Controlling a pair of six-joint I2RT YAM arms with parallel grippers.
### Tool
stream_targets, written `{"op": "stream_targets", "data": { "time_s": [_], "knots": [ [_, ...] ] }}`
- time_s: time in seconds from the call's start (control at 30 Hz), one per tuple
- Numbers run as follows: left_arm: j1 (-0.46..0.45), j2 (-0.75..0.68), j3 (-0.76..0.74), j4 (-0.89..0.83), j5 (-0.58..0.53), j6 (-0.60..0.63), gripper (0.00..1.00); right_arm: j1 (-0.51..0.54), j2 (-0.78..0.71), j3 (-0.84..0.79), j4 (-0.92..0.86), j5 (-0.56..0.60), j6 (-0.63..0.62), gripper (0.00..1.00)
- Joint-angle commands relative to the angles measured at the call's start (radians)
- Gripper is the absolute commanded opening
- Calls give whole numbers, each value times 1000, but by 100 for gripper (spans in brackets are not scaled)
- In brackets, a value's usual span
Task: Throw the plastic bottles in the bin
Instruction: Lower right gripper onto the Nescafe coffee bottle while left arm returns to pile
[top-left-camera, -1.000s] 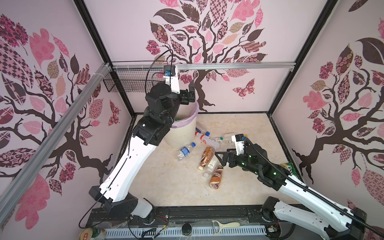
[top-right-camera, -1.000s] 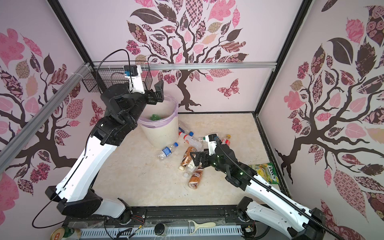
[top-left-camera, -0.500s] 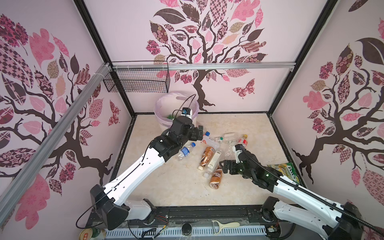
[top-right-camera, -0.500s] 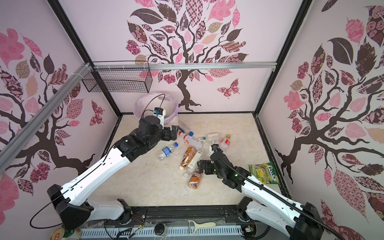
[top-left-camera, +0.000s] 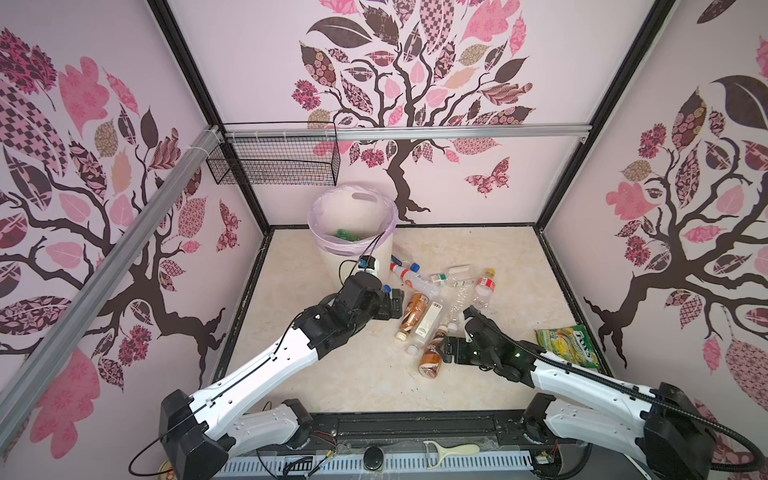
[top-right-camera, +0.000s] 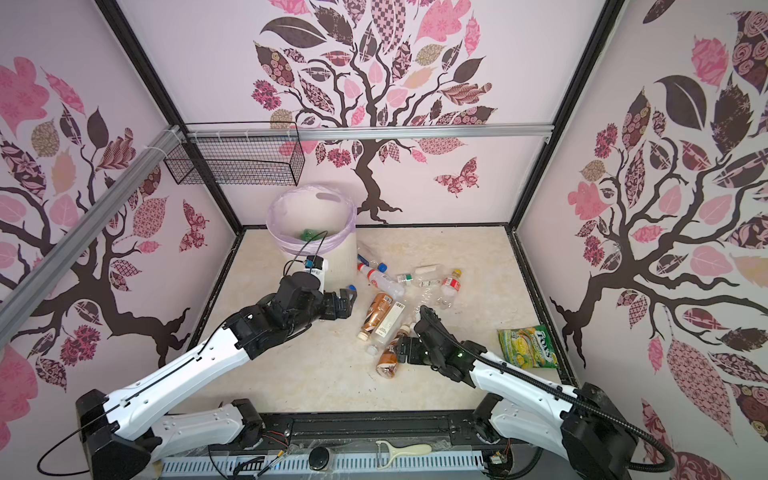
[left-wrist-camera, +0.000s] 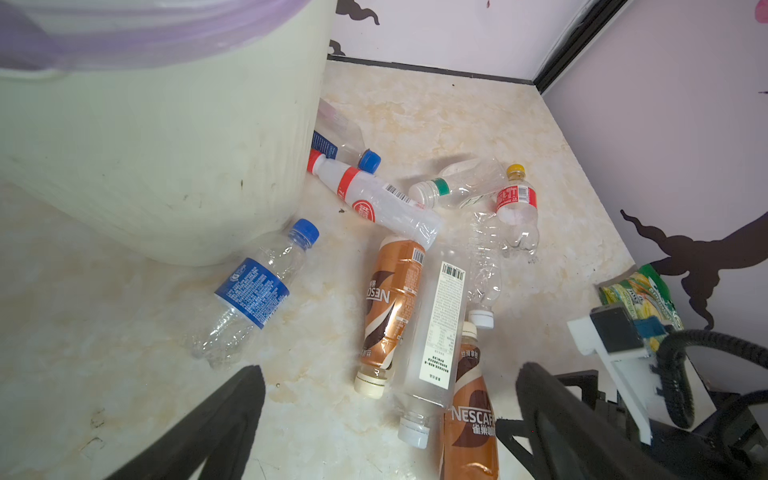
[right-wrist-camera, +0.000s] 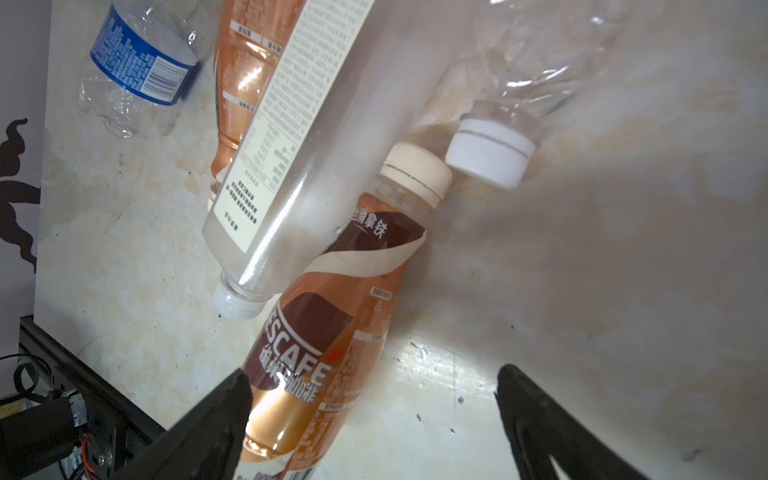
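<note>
Logging a cream marbled floor (top-left-camera: 332, 374), boxed in by black frame posts (top-left-camera: 196, 83) and pale pink walls (top-left-camera: 457, 199) printed with dark trees and pink leaves. Noting a black wire basket (top-left-camera: 282, 166) hanging off an aluminium rail (top-left-camera: 457, 132) at the back left. Finding the bin (top-left-camera: 328, 270) standing upright at the back of the floor, left of centre: cream, ribbed, lined with a lilac bag (top-left-camera: 322, 243) folding over the rim, holding a green bottle (top-left-camera: 347, 235) inside. Seeing the other plastic bottles (top-left-camera: 432, 316) lying on their sides in a loose heap, running from the bin's foot toward mid-floor: mostly clear, capped in blue, red, white and yellow. Picking out a brown-labelled bottle (top-left-camera: 413, 311) mid-heap, a front brown bottle (top-left-camera: 431, 357) nearest the arm bases, and a blue-wrapped bottle (left-wrist-camera: 253, 291) just beside the bin. Spotting a green-yellow snack packet (top-left-camera: 567, 345) by the right wall and a peeler (top-left-camera: 451, 451) on the front edge. Reading the left gripper (top-left-camera: 397, 304) hovering well above the blue-wrapped bottle with jaws spread wide, gripping nothing. Reading the right gripper (right-wrist-camera: 372, 376) down at the front brown bottle, jaws likewise apart, one finger overlapping the bottle's lower body, not clamping it.
</note>
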Motion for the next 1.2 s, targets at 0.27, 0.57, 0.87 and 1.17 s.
{"op": "stream_targets", "data": {
  "time_s": [0.27,0.57,0.87,1.17],
  "knots": [
    [-9,-94,-102,51,-34,-61,98,47,115,16,82,-2,45,92],
    [-9,-75,-104,59,-31,-61,98,51,155,19,114,-7,57,90],
    [-9,-72,-112,64,-13,-78,98,50,185,16,147,-9,77,89],
    [-9,-75,-121,61,-14,-83,98,51,178,-6,145,8,79,78]
  ]
}}
